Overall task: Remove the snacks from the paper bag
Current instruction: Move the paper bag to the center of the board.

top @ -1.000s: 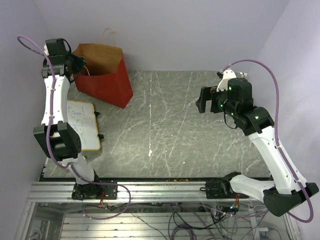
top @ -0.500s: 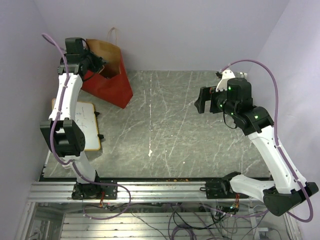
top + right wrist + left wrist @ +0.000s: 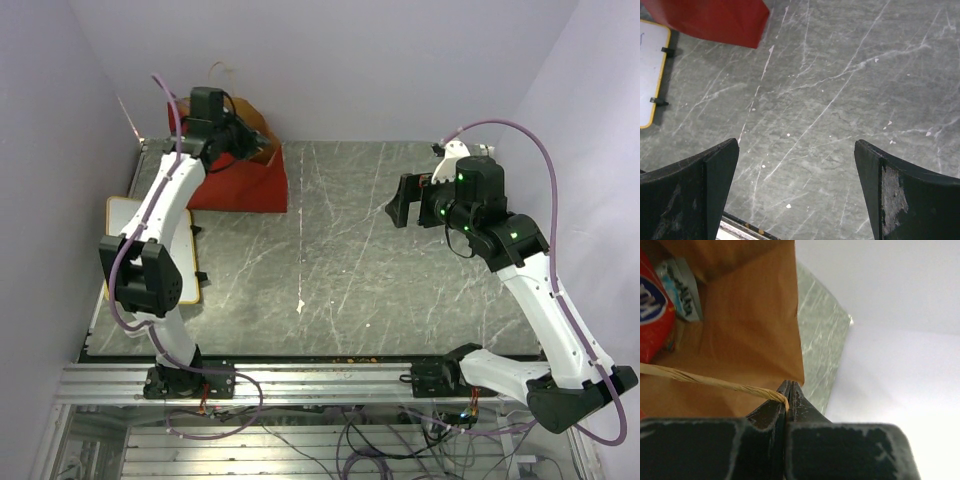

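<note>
**Paper bag.** The paper bag (image 3: 250,188) is red outside and brown kraft inside. It stands at the far left of the table (image 3: 400,300), directly below and ahead of the left gripper (image 3: 789,389). That gripper sits at the bag's open mouth.

**Left tool.** Its jaws are pressed fully together. In the wrist view a thin twisted handle (image 3: 710,381) runs in from the left and ends in the seam between the fingertips, so it appears pinched there.

**Snacks.** Beyond the fingertips, down and to the left inside the bag, lies a red chip bag (image 3: 652,315) with a blue logo. A light-blue packet (image 3: 682,297) lies against it on the side nearer the gripper.

**Hidden or unclear.**
- The chip bag is cut off by the frame edge, and only part of its logo shows.
- The print on the light-blue packet cannot be read.
- A small orange patch beneath these two cannot be identified.
- Most of the bag's floor lies outside the wrist view, so the snacks cannot be counted.
- From above, the left arm and gripper cover most of the bag's mouth, and no contents show there.
- The yellow-framed whiteboard (image 3: 118,215) is partly covered by the left arm.

**Right tool.** The right gripper (image 3: 797,190) has its jaws spread wide with nothing between them. It hangs over bare table, well apart from the bag. Only a red corner of the bag shows, far up and to the left of its fingers. The whiteboard's edge is cut by the left border.
</note>
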`<state>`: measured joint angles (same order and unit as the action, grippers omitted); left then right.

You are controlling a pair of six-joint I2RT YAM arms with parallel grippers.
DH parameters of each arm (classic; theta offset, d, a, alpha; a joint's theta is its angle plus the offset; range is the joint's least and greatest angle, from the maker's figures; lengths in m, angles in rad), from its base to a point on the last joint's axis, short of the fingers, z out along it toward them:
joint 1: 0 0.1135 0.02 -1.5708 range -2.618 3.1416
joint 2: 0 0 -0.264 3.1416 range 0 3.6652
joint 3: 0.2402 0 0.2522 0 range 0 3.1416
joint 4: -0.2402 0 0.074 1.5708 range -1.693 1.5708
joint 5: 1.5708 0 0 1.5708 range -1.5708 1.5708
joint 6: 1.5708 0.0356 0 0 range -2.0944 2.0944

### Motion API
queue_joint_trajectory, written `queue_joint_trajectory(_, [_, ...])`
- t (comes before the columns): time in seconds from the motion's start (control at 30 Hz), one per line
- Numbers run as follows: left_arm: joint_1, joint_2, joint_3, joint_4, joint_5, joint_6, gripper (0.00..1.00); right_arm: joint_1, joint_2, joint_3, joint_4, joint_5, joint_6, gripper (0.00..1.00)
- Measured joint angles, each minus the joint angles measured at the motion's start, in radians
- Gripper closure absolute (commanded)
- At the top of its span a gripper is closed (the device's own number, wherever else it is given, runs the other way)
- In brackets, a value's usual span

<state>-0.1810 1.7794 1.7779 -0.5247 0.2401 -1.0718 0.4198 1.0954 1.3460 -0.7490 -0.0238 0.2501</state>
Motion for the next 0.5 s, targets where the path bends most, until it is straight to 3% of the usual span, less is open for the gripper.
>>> queue_joint_trajectory(0.5, [-0.343,-0.113,-0.14,0.019,-0.005,-0.023,0.93,0.0,-0.001,0.0,0.004,-0.043,0.024,0.0])
